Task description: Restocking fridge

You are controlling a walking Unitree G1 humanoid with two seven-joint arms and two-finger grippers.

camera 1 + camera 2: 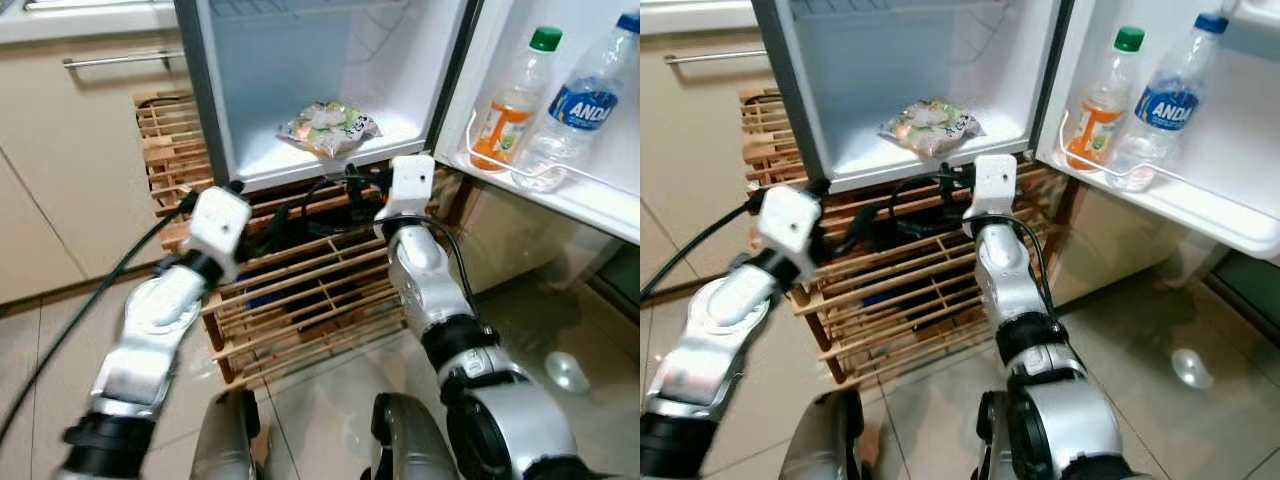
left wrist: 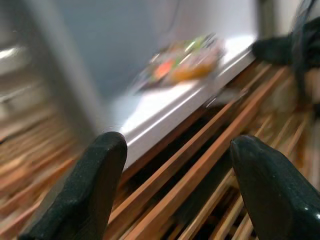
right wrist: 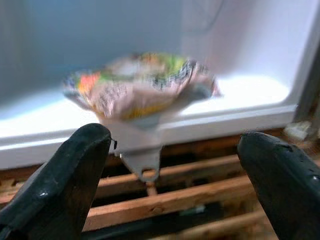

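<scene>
The small fridge (image 1: 215, 110) stands open. A colourful food packet (image 1: 328, 127) lies on its white floor, near the front lip. My right gripper (image 3: 175, 145) is open and empty, just below and in front of the packet (image 3: 137, 85), over the wooden rack. My left gripper (image 2: 175, 150) is also open and empty. It hovers over the rack slats to the left, below the fridge's front edge, with the packet (image 2: 187, 60) further off. In the head view the right gripper (image 1: 355, 180) and the left gripper (image 1: 268, 215) sit low in front of the fridge.
The open door shelf (image 1: 560, 190) on the right holds an orange drink bottle (image 1: 510, 100) and a water bottle (image 1: 575, 105). A slatted wooden rack (image 1: 300, 290) carries the fridge. A black cable (image 1: 90, 300) runs left past beige cabinets (image 1: 70, 160). A small lamp reflection (image 1: 567, 372) lies on the tiled floor.
</scene>
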